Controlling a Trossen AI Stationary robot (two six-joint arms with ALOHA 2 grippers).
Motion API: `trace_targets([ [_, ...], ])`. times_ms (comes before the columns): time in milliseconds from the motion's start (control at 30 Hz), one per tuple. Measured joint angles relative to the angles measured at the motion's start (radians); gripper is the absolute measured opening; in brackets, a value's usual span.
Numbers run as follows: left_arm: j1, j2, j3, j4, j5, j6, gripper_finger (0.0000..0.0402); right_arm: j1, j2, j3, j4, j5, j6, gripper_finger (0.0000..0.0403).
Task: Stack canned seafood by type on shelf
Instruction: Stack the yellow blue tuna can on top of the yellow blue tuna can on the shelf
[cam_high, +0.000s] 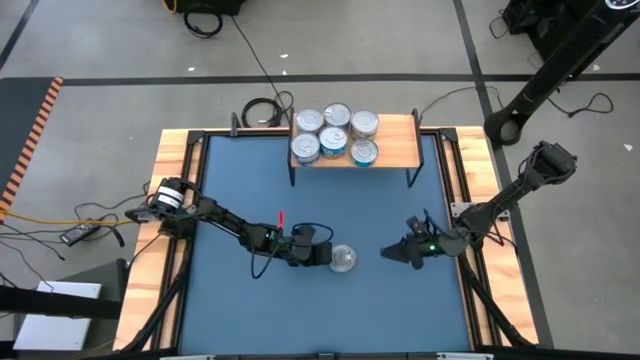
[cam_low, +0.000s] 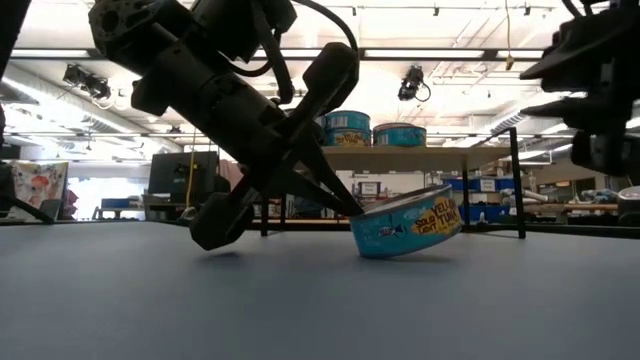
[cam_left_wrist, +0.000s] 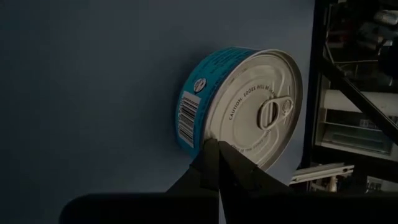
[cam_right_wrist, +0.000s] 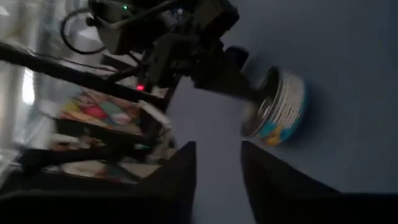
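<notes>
Tuna is what the loose can (cam_low: 407, 222) holds, going by its teal label, and it sits tilted on the blue table (cam_high: 240, 190), one edge lifted, roughly midway between the two arms. The left gripper (cam_left_wrist: 214, 163) has its fingers pinched together with the tips pressed at the can's lid rim; whether they clamp the rim or merely prop it up is not clear, but nothing wraps around the can body. The right gripper (cam_right_wrist: 216, 163) is moving well above the table, clear of the can to its right, with its fingers parted and nothing between them. Six more cans (cam_high: 335, 135) already stand on the wooden shelf (cam_high: 395, 140) at the table's far edge, packed in two rows.

Risk, as I judge it, lies in that tilt. A rim-only contact gives little hold on a smooth metal lid, so the can could slip off the fingertips and drop flat, or roll away toward the right arm. If the right gripper closes while the can is askew, it may knock it instead of seating it squarely.
</notes>
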Motion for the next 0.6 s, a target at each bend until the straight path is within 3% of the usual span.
trace_targets([
  [100, 0.0, 0.001, -0.001, 0.0, 0.0, 0.0, 0.0, -0.016, 0.007, 0.028, -0.078, 0.02, -0.093, 0.0171],
  [233, 0.0, 0.002, -0.001, 0.001, 0.001, 0.001, 0.0, -0.037, 0.06, 0.044, -0.112, 0.028, -0.089, 0.0214],
  [600, 0.0, 0.003, -0.002, 0.0, 0.003, 0.024, 0.0, -0.115, 0.368, 0.052, 0.148, -0.057, 0.093, 0.0286],
])
